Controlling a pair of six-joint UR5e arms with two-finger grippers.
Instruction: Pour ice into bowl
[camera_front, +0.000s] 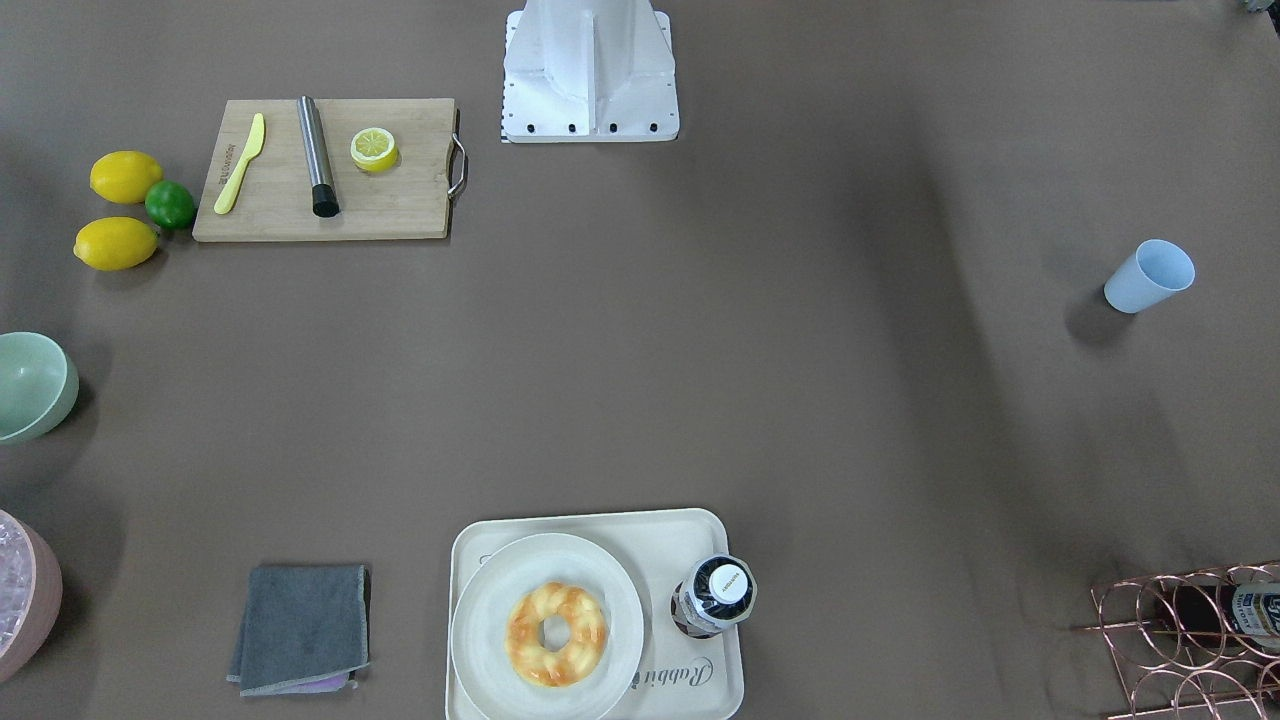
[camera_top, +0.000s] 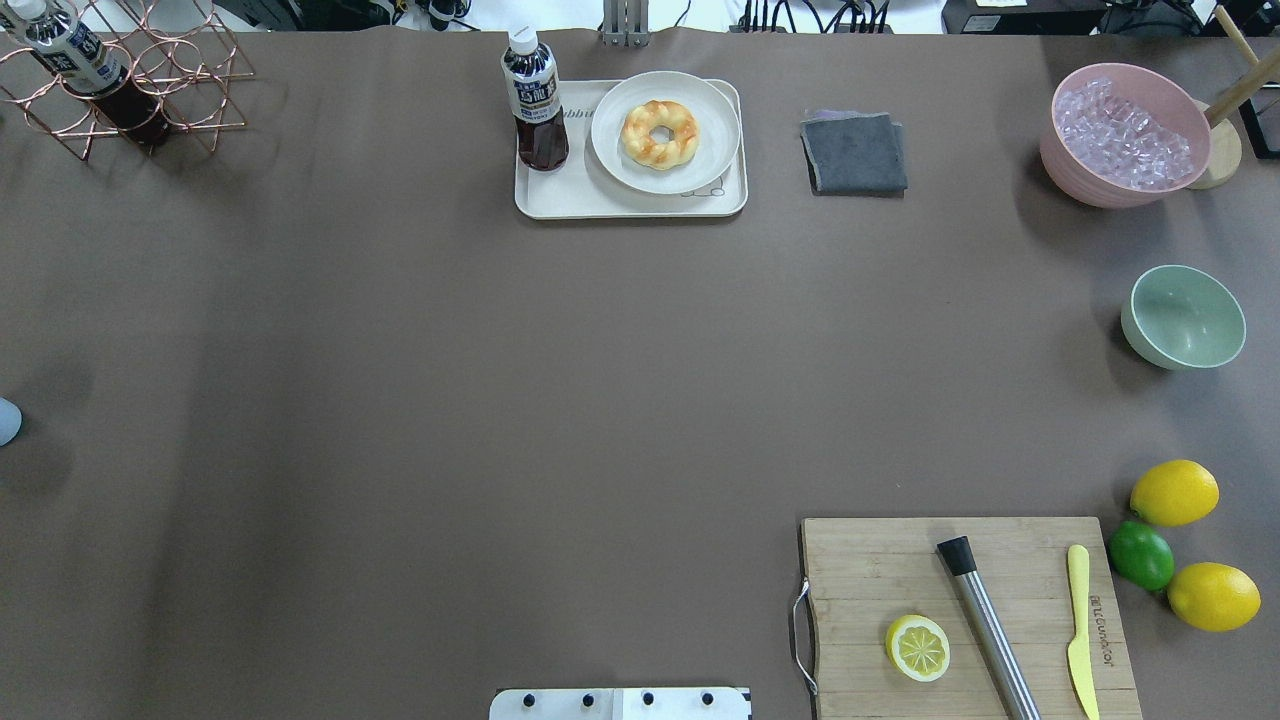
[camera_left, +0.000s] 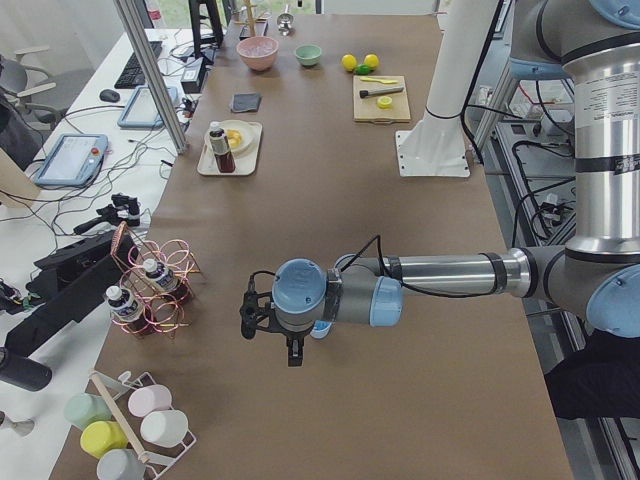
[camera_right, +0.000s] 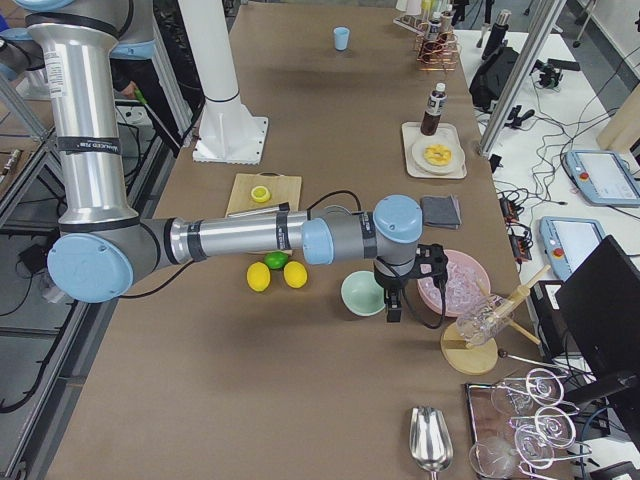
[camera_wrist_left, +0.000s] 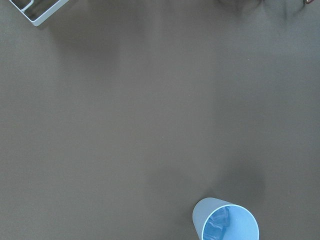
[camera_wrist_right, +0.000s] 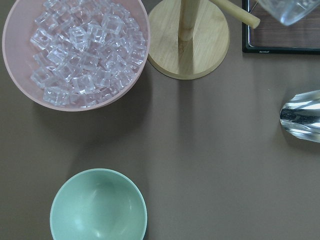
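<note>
The ice (camera_wrist_left: 218, 228) is a few small clear cubes inside a light blue cup (camera_wrist_left: 226, 221), which stands upright near the table's left end (camera_front: 1150, 276). The mint-green bowl (camera_top: 1185, 317) stands empty at the right end and also shows in the right wrist view (camera_wrist_right: 98, 206). My left gripper (camera_left: 290, 350) hangs above the table close to the cup. My right gripper (camera_right: 391, 308) hangs between the bowl (camera_right: 362, 292) and the pink tub. Each gripper shows only in a side view, so I cannot tell whether it is open or shut.
A pink tub (camera_top: 1125, 140) heaped with ice stands behind the bowl, beside a wooden stand (camera_wrist_right: 187, 45) and a metal scoop (camera_wrist_right: 302, 115). Also on the table are a cutting board (camera_top: 965, 620), lemons (camera_top: 1175, 492), a tray (camera_top: 560, 200), a grey cloth (camera_top: 855, 152) and a wire rack (camera_top: 150, 90).
</note>
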